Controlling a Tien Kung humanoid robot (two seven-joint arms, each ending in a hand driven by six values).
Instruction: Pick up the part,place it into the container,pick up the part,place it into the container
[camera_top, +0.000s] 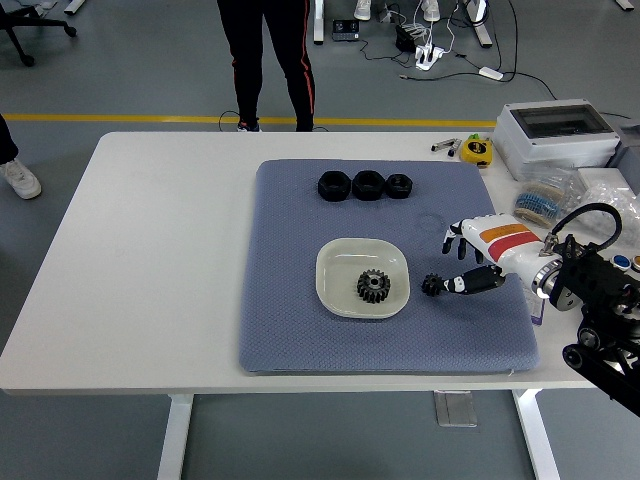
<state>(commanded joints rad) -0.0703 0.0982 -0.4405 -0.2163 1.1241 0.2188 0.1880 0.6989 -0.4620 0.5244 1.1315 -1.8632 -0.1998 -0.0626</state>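
A cream square dish (335, 262) sits on the blue-grey mat (290, 320) with one black gear (374, 286) lying in it. A second, smaller black gear (433, 285) lies on the mat just right of the dish. My right hand (462, 262) is to the right of this gear, fingers spread and holding nothing; its thumb tip is at or very near the gear. Three black nut-like parts (367, 185) stand in a row at the mat's far edge. My left arm is out of view.
A grey box (555, 135), a yellow tape measure (477, 150) and plastic bags of parts (560, 195) lie at the far right. A person's legs (265, 60) stand beyond the table's far side.
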